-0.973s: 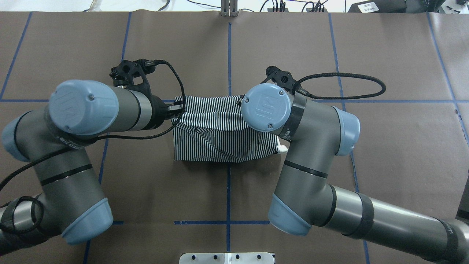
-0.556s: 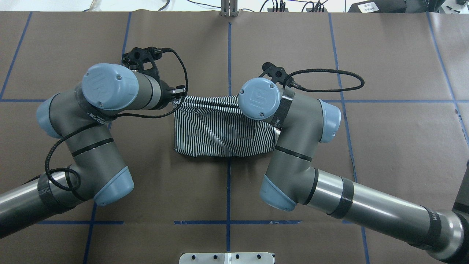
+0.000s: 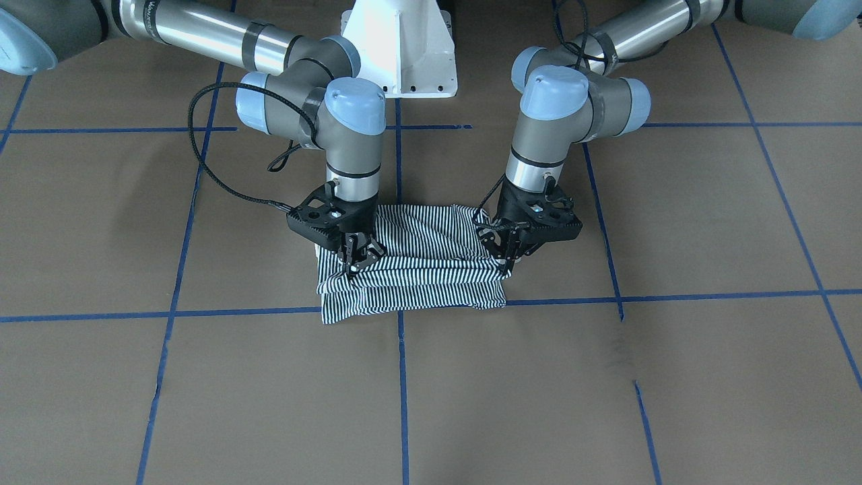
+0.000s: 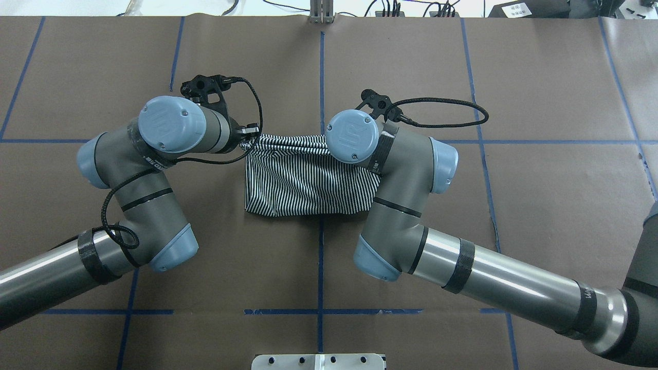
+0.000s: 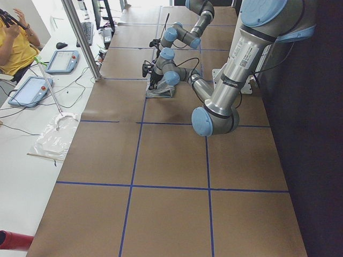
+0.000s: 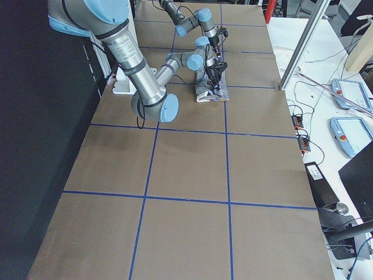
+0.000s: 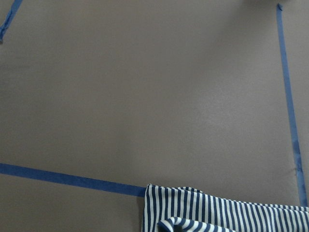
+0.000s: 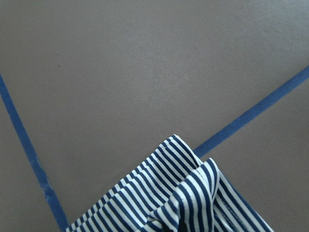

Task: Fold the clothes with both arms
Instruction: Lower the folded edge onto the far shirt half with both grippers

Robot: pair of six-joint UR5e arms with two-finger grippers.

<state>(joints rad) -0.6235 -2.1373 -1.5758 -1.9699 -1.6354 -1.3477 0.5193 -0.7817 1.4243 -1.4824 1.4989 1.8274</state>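
The striped polo shirt (image 4: 303, 180) lies folded in a wide band at the table's middle; it also shows in the front-facing view (image 3: 417, 279). Its collar and patch are hidden. My left gripper (image 3: 506, 261) is shut on a lifted fold at the shirt's left end, and shows in the overhead view (image 4: 251, 135). My right gripper (image 3: 355, 260) is shut on the same fold at the right end; in the overhead view its wrist cap hides it. Both hold the fold just above the lower layer, near the far edge. The wrist views show striped cloth (image 7: 217, 212) (image 8: 178, 203) at their bottom edges.
Brown paper with blue tape lines (image 4: 321, 77) covers the table. The white pedestal base (image 3: 404, 54) stands behind the shirt. Black cables (image 4: 442, 113) loop from both wrists. A person (image 5: 16, 37), tablets (image 5: 61, 60) and a metal post (image 5: 80, 37) are beyond the far side.
Both arms have moved forward, away from the robot, carrying the gripped fold over the shirt. The shirt's near edge has drawn in and the visible band is narrower.
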